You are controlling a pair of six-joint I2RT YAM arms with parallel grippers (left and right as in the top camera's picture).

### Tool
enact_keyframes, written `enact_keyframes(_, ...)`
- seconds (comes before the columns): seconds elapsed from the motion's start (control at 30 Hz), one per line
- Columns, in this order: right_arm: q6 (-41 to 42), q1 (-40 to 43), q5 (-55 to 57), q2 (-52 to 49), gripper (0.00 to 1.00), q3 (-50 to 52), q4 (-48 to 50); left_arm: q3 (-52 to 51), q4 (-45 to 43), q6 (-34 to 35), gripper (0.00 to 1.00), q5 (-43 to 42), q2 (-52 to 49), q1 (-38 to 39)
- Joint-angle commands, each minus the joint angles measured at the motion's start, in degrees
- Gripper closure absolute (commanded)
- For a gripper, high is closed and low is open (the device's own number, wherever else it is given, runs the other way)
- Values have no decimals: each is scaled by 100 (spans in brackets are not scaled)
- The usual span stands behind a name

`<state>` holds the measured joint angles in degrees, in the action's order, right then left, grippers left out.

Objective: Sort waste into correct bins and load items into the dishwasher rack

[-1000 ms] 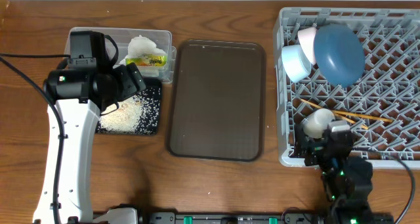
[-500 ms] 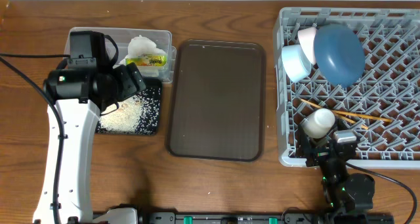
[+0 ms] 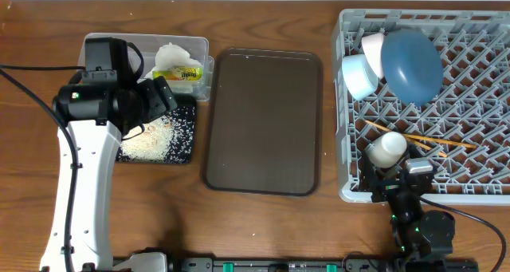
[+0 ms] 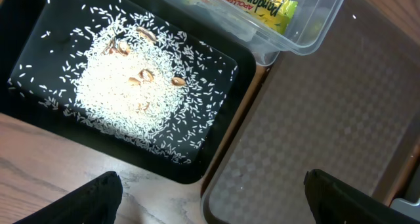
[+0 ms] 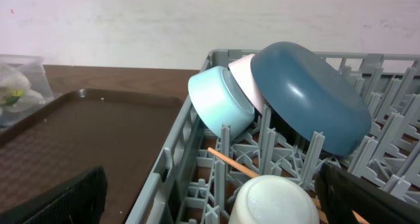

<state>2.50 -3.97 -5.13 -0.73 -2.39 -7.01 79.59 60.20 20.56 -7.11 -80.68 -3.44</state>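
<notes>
The grey dishwasher rack [image 3: 478, 21] holds the dark-blue bowl [image 3: 410, 65], light-blue bowl [image 3: 358, 76], white bowl [image 3: 372, 42], white cup [image 3: 386, 148] and two chopsticks [image 3: 434, 141]. My right gripper [image 3: 396, 184] is open and empty at the rack's near edge, just short of the cup [image 5: 272, 201]. The clear tub [image 3: 201, 45] holds the napkin [image 3: 171, 55] and the snack wrapper [image 3: 179, 74]. Rice [image 3: 151, 140] lies in the black tray [image 3: 187, 148]. My left gripper [image 3: 159, 98] is open and empty above that tray's right side [image 4: 211, 181].
The brown serving tray [image 3: 263, 120] lies between the bins and the rack, with nothing on it. The left arm's white link runs down the table's left side. The rack wall [image 5: 164, 165] stands between the right gripper and the serving tray.
My right gripper has risen slightly by the white cup, leaving the cup in the rack. The left arm has not moved.
</notes>
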Motion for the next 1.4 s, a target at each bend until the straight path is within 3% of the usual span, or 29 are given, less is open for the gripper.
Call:
enact_keyframes(0.0,44,35,39,42,1,63,0,101,20,-57,8,31,-55,-24)
enact_keyframes(0.43,42,35,39,42,1,63,0,13,0,-66,8,90,278,-9)
enact_keyframes(0.5,42,35,39,42,1,63,0,-247,-411,-426,9,-66,542,72)
enact_keyframes(0.67,42,35,39,42,1,63,0,-1539,-2149,-1823,8,-754,1602,306)
enact_keyframes(0.87,44,35,39,42,1,63,0,-3877,-4188,-2031,9,-787,3368,310)
enact_keyframes(0.97,42,35,39,42,1,63,0,-4843,-4791,-2103,9,-726,4181,310)
enact_keyframes(1.17,42,35,39,42,1,63,0,-6325,-5359,-2100,9,-632,5799,310)
enact_keyframes(1.37,44,35,39,42,1,63,0,-6981,-5375,-2096,8,-588,6728,310)
